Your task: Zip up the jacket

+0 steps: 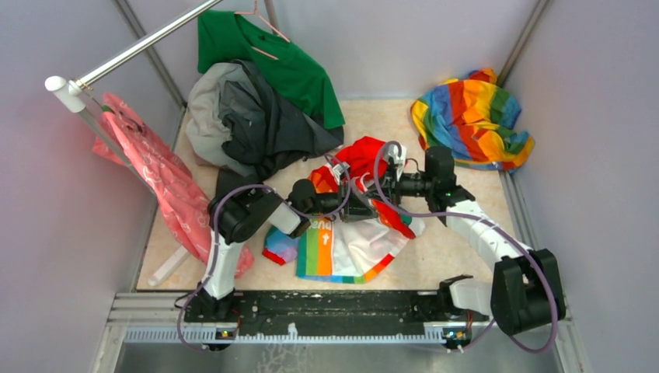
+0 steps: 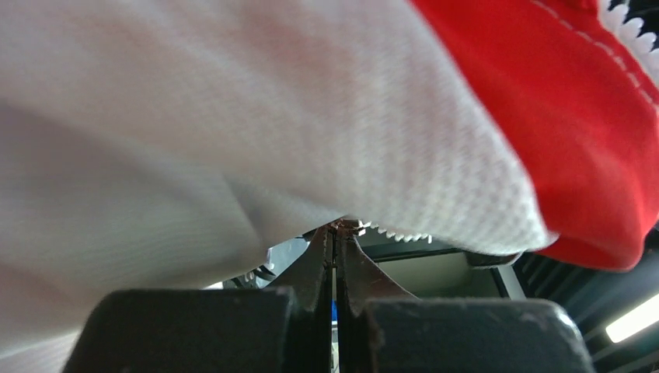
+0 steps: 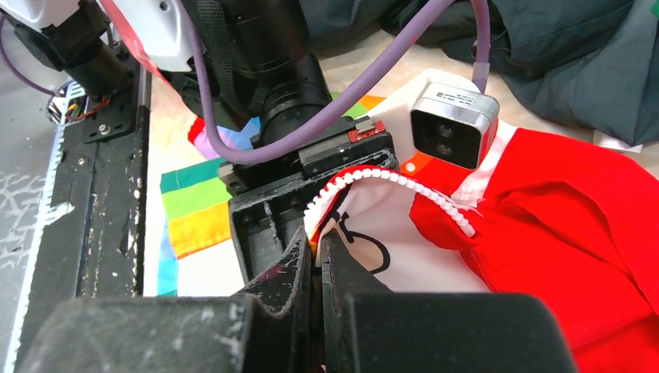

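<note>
Jacket (image 1: 353, 249) centre frame on the table, collar end held up; left gripper (image 2: 336, 231) and right gripper (image 3: 317, 242) each pinch its toothed front edge; zipper teeth (image 3: 404, 183) bare and unmeshed there, so zipping looks mostly undone.

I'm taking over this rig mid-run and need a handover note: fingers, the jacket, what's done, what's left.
Left gripper: fingers shut on the jacket at its toothed front edge.
Right gripper: fingers shut on the jacket edge beside the zipper teeth.
Jacket: mid-table, upper part raised between the arms, hem lying flat.
Done: both grips set.
Left: the teeth in view are unjoined, so the zipping remains.
</note>
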